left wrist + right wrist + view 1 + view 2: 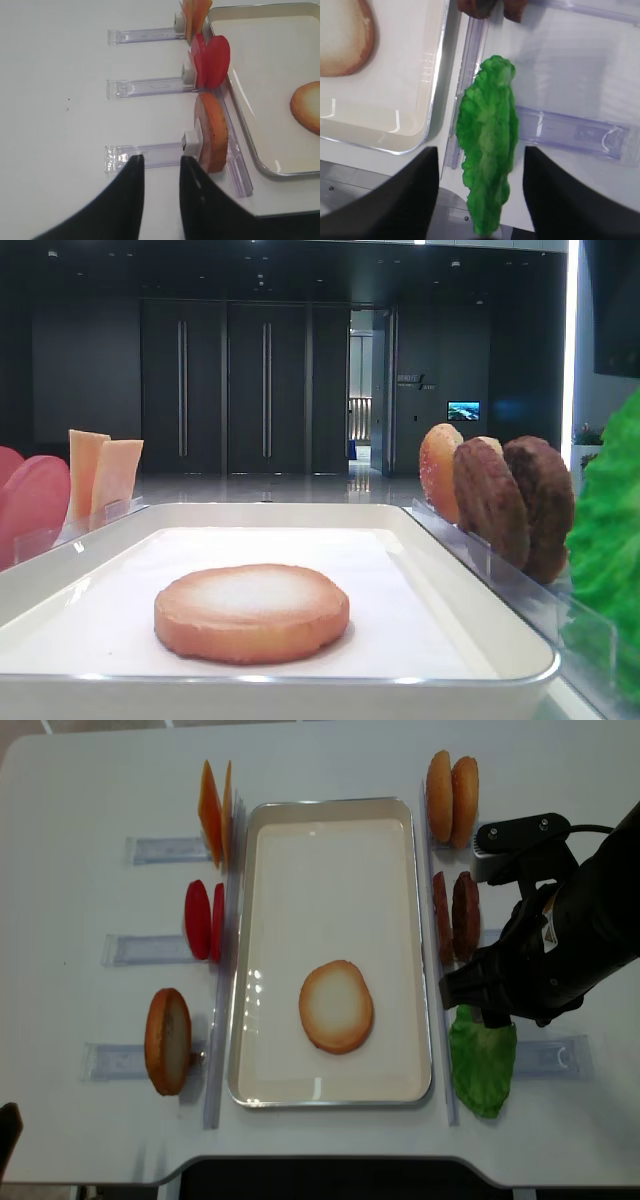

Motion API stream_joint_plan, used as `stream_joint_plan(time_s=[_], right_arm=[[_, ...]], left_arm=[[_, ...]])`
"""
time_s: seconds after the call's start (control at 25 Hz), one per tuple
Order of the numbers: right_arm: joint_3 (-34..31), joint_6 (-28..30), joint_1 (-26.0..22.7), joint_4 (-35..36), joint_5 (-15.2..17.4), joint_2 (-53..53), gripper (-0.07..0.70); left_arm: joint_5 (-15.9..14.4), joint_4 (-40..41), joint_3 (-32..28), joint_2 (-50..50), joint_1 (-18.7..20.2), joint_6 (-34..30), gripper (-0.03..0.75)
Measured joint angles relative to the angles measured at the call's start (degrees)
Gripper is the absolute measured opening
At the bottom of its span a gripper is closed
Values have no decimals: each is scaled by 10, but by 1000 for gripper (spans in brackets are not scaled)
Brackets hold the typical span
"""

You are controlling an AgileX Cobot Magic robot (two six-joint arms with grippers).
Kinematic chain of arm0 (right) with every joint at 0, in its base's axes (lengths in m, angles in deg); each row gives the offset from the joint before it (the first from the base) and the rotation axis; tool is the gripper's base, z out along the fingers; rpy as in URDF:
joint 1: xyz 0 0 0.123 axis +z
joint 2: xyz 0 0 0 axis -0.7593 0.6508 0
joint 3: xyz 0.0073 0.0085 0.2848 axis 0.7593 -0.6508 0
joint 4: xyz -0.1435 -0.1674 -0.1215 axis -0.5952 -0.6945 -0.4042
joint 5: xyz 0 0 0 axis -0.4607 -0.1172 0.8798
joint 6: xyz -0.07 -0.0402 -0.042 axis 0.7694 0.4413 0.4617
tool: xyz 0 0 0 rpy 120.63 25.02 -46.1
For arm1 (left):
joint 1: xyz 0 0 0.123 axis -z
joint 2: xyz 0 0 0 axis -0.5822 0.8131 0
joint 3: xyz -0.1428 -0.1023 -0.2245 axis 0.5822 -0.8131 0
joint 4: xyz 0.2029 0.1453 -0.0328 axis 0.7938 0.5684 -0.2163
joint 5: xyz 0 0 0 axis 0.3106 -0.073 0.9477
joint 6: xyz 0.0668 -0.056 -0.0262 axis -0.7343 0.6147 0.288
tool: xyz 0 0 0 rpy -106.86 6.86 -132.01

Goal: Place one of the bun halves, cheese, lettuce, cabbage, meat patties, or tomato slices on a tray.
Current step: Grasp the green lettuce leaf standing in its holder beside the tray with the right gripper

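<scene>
Clearly the next piece in reach is the lettuce (489, 150), a thin, ruffled green leaf standing on edge in a clear plastic holder (570, 131) just right of the tray (240, 970), near the table's (90, 780) front edge. It looks light, floppy and easily crumpled, so a gentle pinch across the upper edge, where the leaf rises free of its holder, seems the best hold; gripping low would risk catching the plastic. The right gripper (481, 200) hangs directly above it, its fingers (410, 200) spread wide on either side of the leaf and touching nothing. One bun half (337, 1006) already lies flat, pale face up, in the tray's near part. The left gripper (161, 195) hangs high over the table's front left, its fingers (127, 200) partly apart with nothing between them, just in front of a second bun half (212, 131) standing on edge in its own holder. That bun looks firm and stiff enough to take a squarer squeeze across its faces. The meat patties (455, 915) stand just behind the lettuce, so the leaf should be lifted straight up, clear of them.
</scene>
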Motion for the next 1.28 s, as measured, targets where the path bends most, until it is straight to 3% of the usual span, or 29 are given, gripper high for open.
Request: stream_joint_plan(time_s=[0.48,0.76,0.88,1.08,1.28], right_arm=[[0,0,0,-1,-2,18,366],[0,0,0,-1,0,18,358],[0,0,0,-1,0,18,276],[0,0,0,-1,2,18,33],[2,0,0,-1,15,18,20]], left_arm=[[0,0,0,0,0,0,34],[0,0,0,0,0,0,0],[0,0,0,0,0,0,-1],[0,0,0,0,0,0,-1],[0,0,0,0,0,0,-1]])
